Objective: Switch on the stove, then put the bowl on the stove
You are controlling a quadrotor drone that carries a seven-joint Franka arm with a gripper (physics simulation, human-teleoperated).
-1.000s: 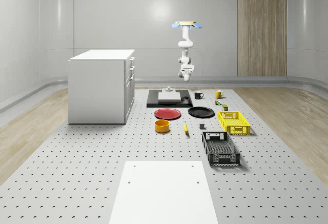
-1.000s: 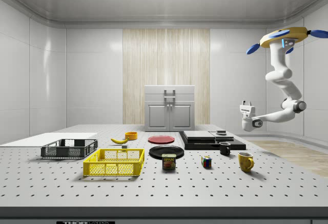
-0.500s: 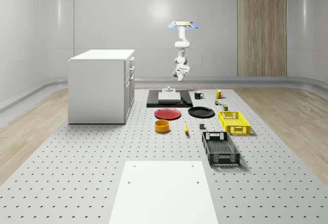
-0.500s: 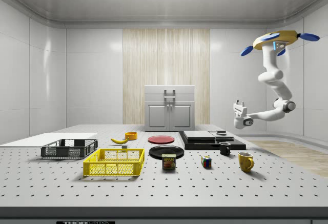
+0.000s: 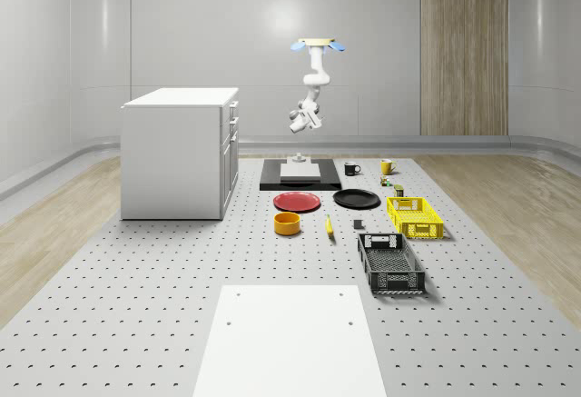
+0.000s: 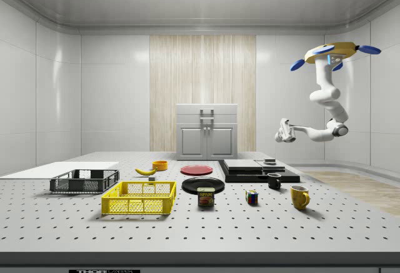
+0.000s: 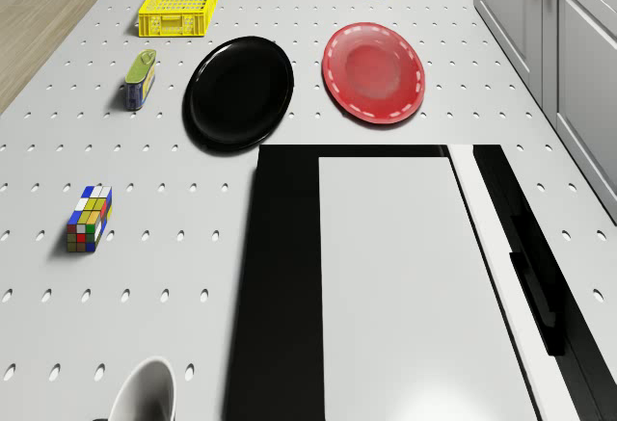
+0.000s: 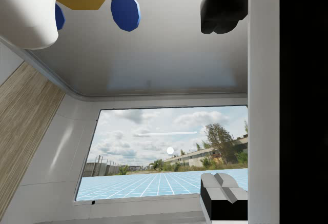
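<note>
Drone: the yellow-bodied quadrotor with blue rotors is hovering high above the far edge of the perforated grey tabletop, past the stove.
Arm: the white jointed arm is hanging from the drone and reaching level towards the stove side.
Gripper: the white two-finger gripper is hanging in the air above the stove, well apart from it; its dark fingertips are standing spread apart, gripping nothing.
Stove: the flat black stove with a pale grey plate is lying near the far edge of the tabletop, beside the white cabinet.
Bowl: the round yellow bowl is sitting mid-tabletop, just in front of the red round plate, well apart from the stove.
Neighbour: the black round plate is lying beside the red one.
</note>
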